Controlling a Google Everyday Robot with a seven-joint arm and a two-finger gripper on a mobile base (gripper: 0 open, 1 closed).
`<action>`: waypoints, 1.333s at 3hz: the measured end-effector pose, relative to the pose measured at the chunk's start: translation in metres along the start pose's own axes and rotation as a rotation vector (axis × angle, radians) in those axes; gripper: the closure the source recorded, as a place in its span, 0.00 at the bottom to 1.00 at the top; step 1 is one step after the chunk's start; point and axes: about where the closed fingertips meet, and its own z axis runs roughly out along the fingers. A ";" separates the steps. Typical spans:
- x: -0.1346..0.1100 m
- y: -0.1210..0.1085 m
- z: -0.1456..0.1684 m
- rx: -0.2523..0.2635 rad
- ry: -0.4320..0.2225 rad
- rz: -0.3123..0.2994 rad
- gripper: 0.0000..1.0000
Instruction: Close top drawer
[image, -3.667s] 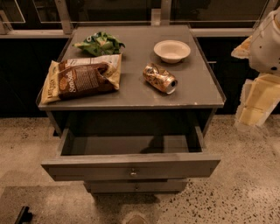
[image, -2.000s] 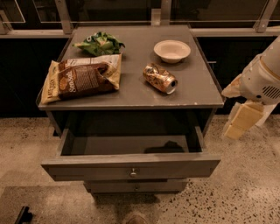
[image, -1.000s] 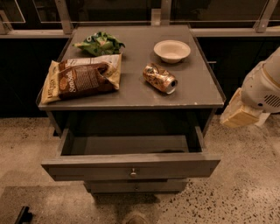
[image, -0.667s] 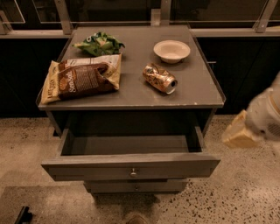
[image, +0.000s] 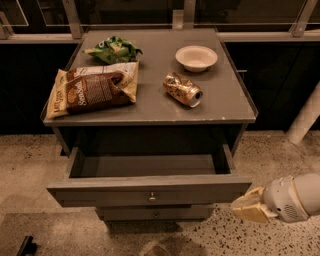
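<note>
The top drawer (image: 150, 190) is a wide grey drawer with one small round metal knob (image: 152, 198) at the centre of its front. It stands pulled far out from the grey cabinet, and its inside looks empty. My gripper (image: 250, 207) is a cream-coloured tip on a white wrist at the lower right. It hangs just off the drawer front's right end, at about the front panel's height and pointing left toward it. A slimmer drawer front (image: 156, 214) with a similar knob sits below, closed.
On the cabinet top (image: 220, 107) lie a brown snack bag (image: 92, 90), a green chip bag (image: 113, 50), a crushed can (image: 183, 89) and a white bowl (image: 196, 57). Speckled floor surrounds the cabinet. A white arm link (image: 306, 120) shows at the right.
My arm has swung down from beside the cabinet top at the right to low in front, and the gripper now sits by the drawer front's right end. The drawer has not moved.
</note>
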 end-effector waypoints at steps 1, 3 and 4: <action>0.015 -0.005 0.023 -0.062 -0.025 0.044 1.00; 0.002 -0.020 0.040 -0.057 -0.033 0.001 1.00; -0.028 -0.034 0.070 -0.082 -0.038 -0.099 1.00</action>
